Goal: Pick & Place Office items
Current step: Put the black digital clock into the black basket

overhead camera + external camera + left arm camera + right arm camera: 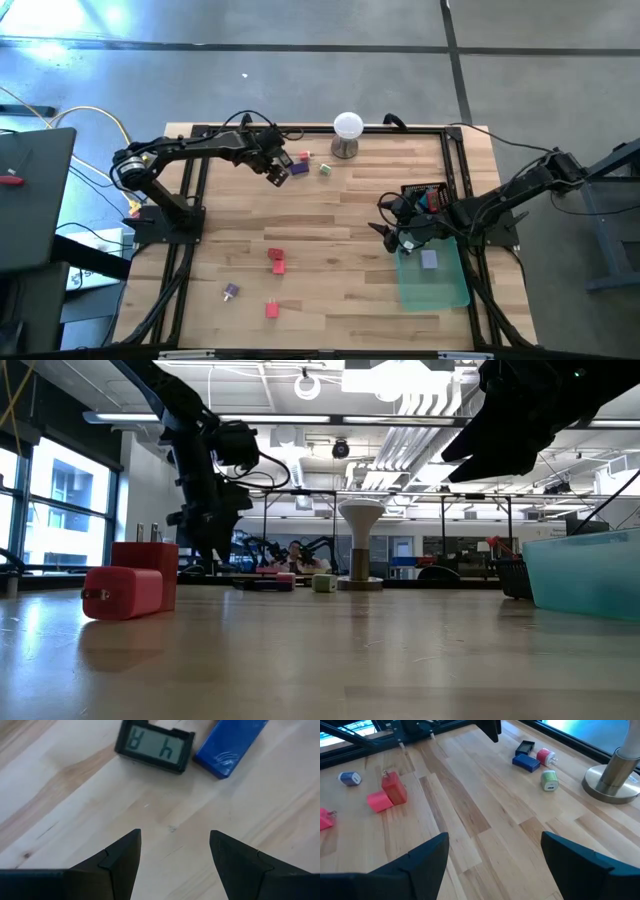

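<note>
Care suits the left gripper (172, 851), jaws apart and empty above bare wood near the table's (330, 250) far edge: advance over the black digital display (155, 746) beside the blue block (231, 744), centre, then descend.

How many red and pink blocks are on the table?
4. Two sit together mid-table, a red block and a pink block; another pink piece lies nearer the front edge; a pink plug lies near the metal stand. More may be hidden.
</note>
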